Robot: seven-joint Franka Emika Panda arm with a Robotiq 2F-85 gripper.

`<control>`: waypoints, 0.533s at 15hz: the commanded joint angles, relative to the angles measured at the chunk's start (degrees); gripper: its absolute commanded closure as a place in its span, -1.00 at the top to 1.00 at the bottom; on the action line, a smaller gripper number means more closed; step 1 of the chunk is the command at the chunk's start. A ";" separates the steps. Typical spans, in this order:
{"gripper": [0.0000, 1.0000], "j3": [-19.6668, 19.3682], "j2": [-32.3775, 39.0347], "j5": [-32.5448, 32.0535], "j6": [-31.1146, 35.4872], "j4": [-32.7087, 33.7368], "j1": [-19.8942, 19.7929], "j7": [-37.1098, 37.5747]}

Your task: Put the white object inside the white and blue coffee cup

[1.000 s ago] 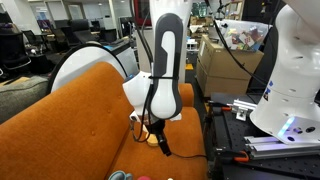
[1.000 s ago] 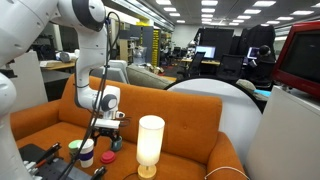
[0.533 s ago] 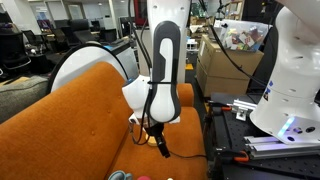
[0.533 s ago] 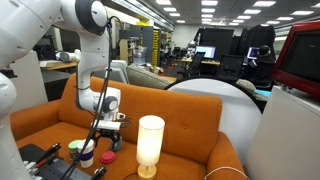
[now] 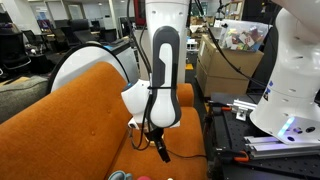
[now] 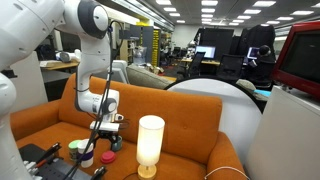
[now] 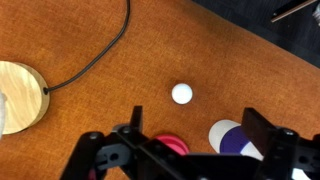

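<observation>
Gripper (image 7: 192, 120): black fingers spread wide, nothing between them; it hangs low over the seat.
White object (image 7: 181, 93): a small, smooth, round ball, lying on the fabric just ahead of the fingertips and about midway between them, touching neither.
Coffee cup (image 7: 228, 135): round white rim with a blue-purple band around the outside, standing upright just under the gripper, close to one finger; also visible in an exterior view (image 6: 87, 153).
Pink lid (image 7: 170, 146): a flat, round thing beneath the gripper, just beside the cup.
Couch (image 7: 230, 70): orange woven cloth with a fine grain.
Lamp (image 6: 150, 143): pale cylinder shade on a round wooden base (image 7: 20, 95), well off to the gripper's side.
Cable (image 7: 100, 55): thin, black and curved, running to the base.
Change: over the last second the arm has sunk slightly; the ball, cup and lamp lie as before.
</observation>
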 commanded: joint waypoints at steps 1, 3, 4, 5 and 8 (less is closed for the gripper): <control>1.00 1.08 5.77 -1.93 2.75 3.39 -0.66 -0.44; 1.00 1.50 8.86 -2.55 4.64 4.71 -0.77 -0.62; 1.00 1.58 10.35 -2.99 5.69 5.47 -0.81 -0.75; 1.00 1.66 11.59 -3.28 6.15 6.09 -0.82 -0.81; 1.00 1.82 14.74 -3.77 5.68 8.10 -1.17 -0.69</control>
